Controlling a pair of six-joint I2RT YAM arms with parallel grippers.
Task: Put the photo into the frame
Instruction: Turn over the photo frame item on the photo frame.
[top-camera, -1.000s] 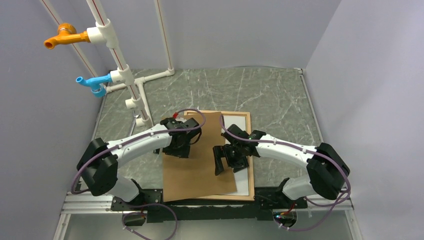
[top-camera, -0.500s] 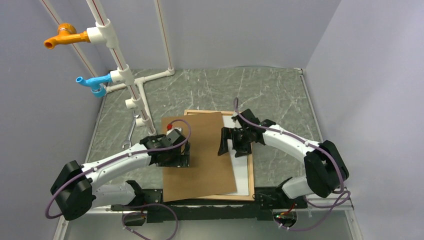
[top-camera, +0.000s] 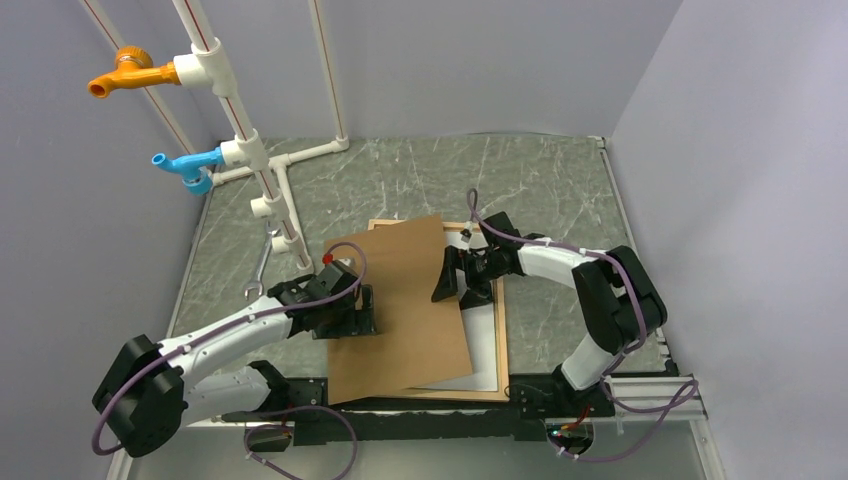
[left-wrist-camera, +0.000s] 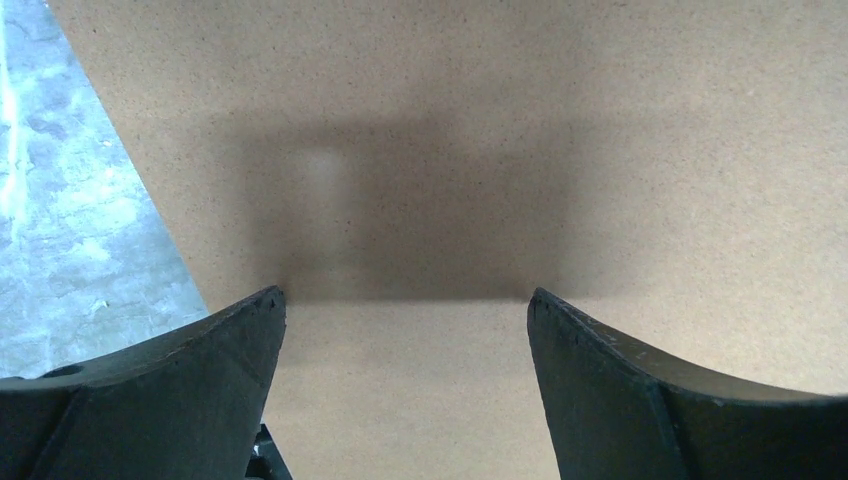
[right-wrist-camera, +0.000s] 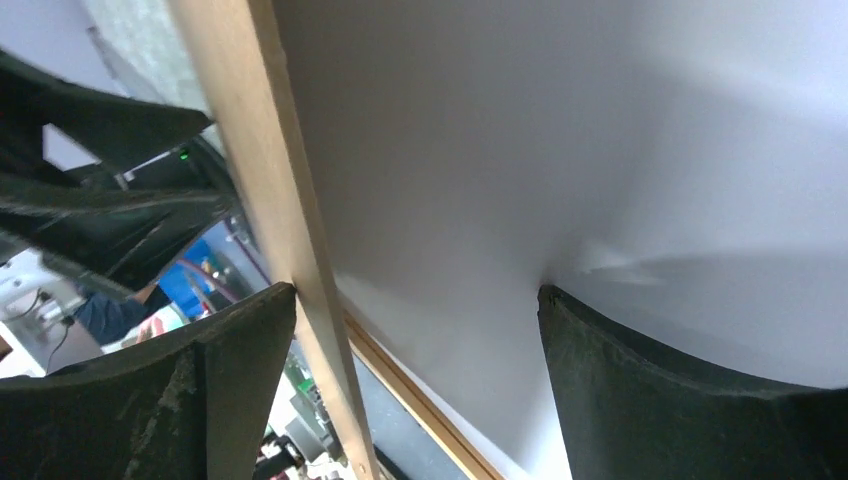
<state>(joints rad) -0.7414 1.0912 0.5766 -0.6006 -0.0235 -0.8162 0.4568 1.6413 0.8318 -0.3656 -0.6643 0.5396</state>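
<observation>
Matt brown backing board (left-wrist-camera: 420, 120), pale wooden frame (right-wrist-camera: 255, 150) — the photo (right-wrist-camera: 560, 130) shows smooth white paper.

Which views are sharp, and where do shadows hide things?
Top view: even light, sharp, no glare on board or frame. Left wrist: board fills it, with a soft dark shadow at centre and its texture still readable. Right wrist: photo's white back is featureless, with a grey shadow at lower right; the background past the frame is out of focus.

A brown board (top-camera: 400, 310) lies askew across a wooden frame (top-camera: 503, 340) on a green marbled bench (top-camera: 560, 190), with the white photo (top-camera: 484, 345) showing at right. The left gripper (top-camera: 352, 315) sits over the board's left edge, the right gripper (top-camera: 458, 282) over its right.
</observation>
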